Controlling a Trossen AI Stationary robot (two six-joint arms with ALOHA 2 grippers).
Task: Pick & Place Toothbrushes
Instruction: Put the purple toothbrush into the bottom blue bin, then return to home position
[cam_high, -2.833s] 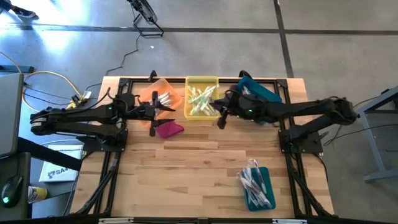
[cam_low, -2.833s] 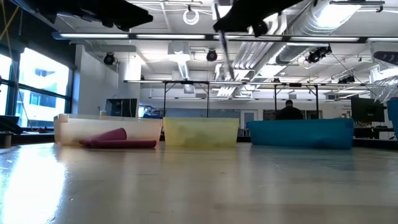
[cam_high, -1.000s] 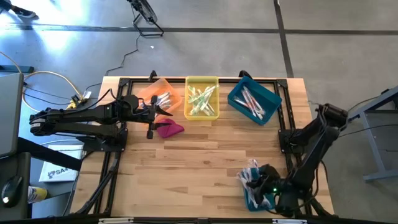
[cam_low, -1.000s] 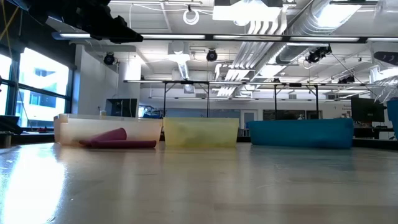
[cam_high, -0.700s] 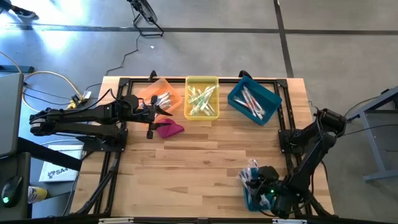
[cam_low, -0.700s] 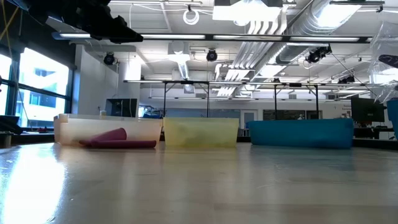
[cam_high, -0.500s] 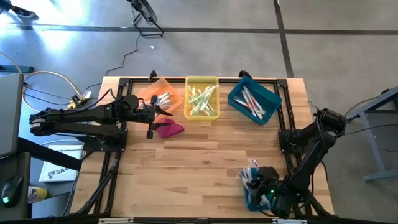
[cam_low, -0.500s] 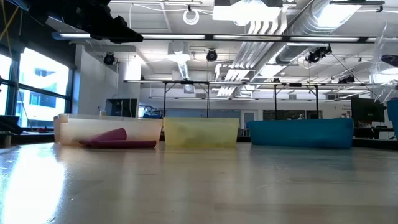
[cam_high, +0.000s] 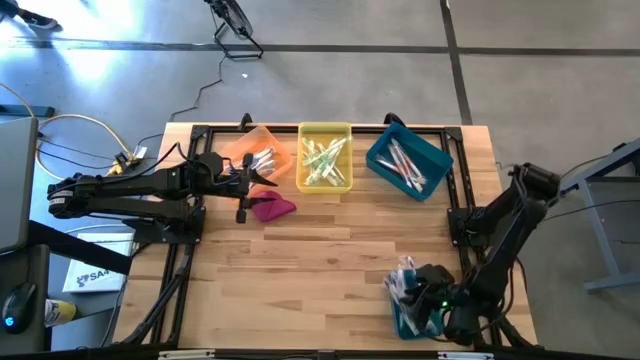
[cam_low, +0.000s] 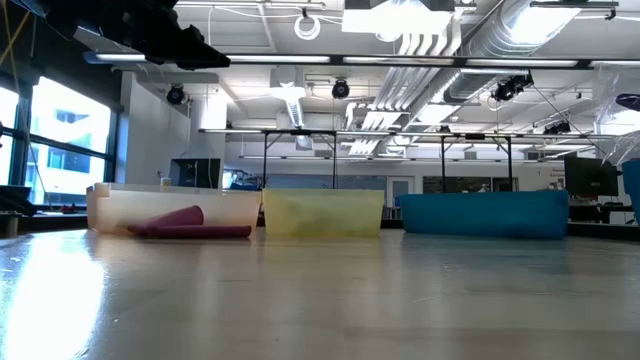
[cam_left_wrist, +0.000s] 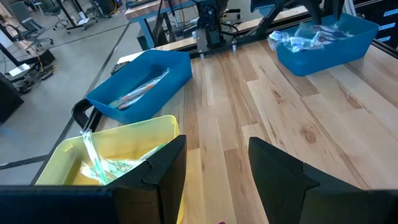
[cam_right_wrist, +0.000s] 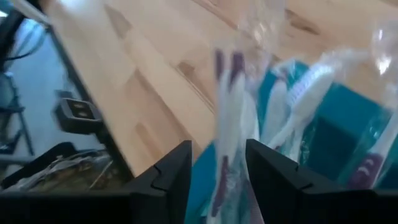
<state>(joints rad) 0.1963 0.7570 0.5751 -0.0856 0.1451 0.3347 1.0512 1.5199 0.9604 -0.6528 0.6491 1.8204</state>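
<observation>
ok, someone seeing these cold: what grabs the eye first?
Probably the row of three bins along the table's far edge: orange bin, yellow bin and blue bin, each holding toothbrushes. Next, the right hand low over a fourth teal bin of wrapped toothbrushes at the near right corner. The left hand hovers open near the magenta cloth, beside the orange bin.

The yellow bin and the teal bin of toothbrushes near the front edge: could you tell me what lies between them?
Only bare wooden table lies between the yellow bin and the front teal bin, as the high view shows.
</observation>
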